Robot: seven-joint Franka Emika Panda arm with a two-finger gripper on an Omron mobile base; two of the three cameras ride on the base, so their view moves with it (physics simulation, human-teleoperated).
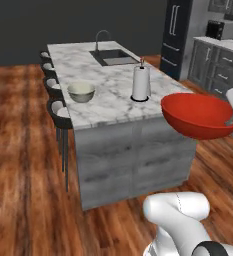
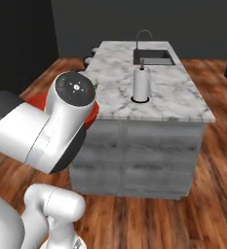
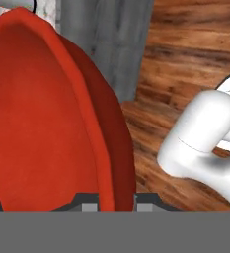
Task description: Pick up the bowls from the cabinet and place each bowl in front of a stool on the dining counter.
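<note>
Arm links rise from the lower right of the left base view, white with dark joints, and the wrist enters at about three o'clock, carrying the red bowl (image 1: 200, 116) in the air off the near right corner of the dining counter (image 1: 113, 107). In the right base view a thick white link with a round dark-capped joint crosses the left half, hiding most of that bowl; a red sliver shows at nine o'clock beside the counter's near corner. In the hand view the gripper (image 3: 115, 203) has its fingers (image 3: 89, 206) clamped on the red bowl's rim, one tip on each side of the wall, with the bowl tilted and its rim running up toward eleven o'clock.

Bowls, counted: two. The red one is held clear of the marble; the cream bowl (image 1: 81, 92) sits upright on the counter near its left edge, at about ten o'clock from the red one, right by a stool (image 1: 59, 109).

Stools, counted along the counter's left side in the left base view: four, in a row receding toward twelve o'clock.

One paper towel roll (image 1: 141, 83) stands upright mid-counter, and one black sink (image 1: 114, 56) with one tap (image 1: 102, 39) lies beyond it.
</note>
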